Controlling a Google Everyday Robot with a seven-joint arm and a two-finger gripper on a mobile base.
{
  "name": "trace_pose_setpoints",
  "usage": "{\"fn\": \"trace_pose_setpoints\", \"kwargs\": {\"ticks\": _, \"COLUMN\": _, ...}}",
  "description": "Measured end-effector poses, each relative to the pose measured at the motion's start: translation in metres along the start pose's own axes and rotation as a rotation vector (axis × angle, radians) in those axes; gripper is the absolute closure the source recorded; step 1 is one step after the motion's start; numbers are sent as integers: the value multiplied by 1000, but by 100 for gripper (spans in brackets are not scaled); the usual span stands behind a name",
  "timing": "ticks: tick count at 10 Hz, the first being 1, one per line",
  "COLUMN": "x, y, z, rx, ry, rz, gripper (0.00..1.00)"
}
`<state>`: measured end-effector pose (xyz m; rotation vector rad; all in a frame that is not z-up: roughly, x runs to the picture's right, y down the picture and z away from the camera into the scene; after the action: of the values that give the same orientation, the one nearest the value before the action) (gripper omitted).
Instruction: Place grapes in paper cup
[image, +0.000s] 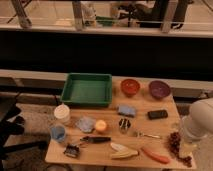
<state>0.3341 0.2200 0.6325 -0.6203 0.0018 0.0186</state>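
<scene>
Fingers unreadable, gripper (187, 146) at four o'clock above the desk (165, 127) by grapes (175, 141); reaching step, next needs clamping, then carrying to paper cup (62, 113).

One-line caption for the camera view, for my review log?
Robot gripper at the table's right edge by the grapes; paper cup stands near the left edge.

One camera only, set high on the near side of the wooden table (165, 129), facing forward and down across it toward the dark wall (100, 52) behind, middle distance, whole tabletop inside the frame, white arm (201, 120) at the right edge, gripper (186, 147) well above the table by the grapes (175, 142).
</scene>
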Motion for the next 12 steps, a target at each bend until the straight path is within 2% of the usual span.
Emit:
{"fn": "trace_pose_setpoints", "kwargs": {"ticks": 3, "x": 10, "y": -10, "z": 19, "rx": 29, "ry": -32, "rz": -27, "gripper": 20}}
{"fn": "trace_pose_setpoints", "kwargs": {"ticks": 5, "x": 18, "y": -16, "z": 30, "rx": 36, "ry": -50, "rz": -19, "gripper": 20}}
{"fn": "trace_pose_setpoints", "kwargs": {"ticks": 8, "x": 29, "y": -25, "z": 61, "rx": 26, "ry": -52, "rz": -15, "gripper": 20}}
{"fn": "trace_pose_setpoints", "kwargs": {"ticks": 12, "x": 41, "y": -27, "z": 79, "rx": 10, "ry": -41, "rz": -6, "gripper": 20}}
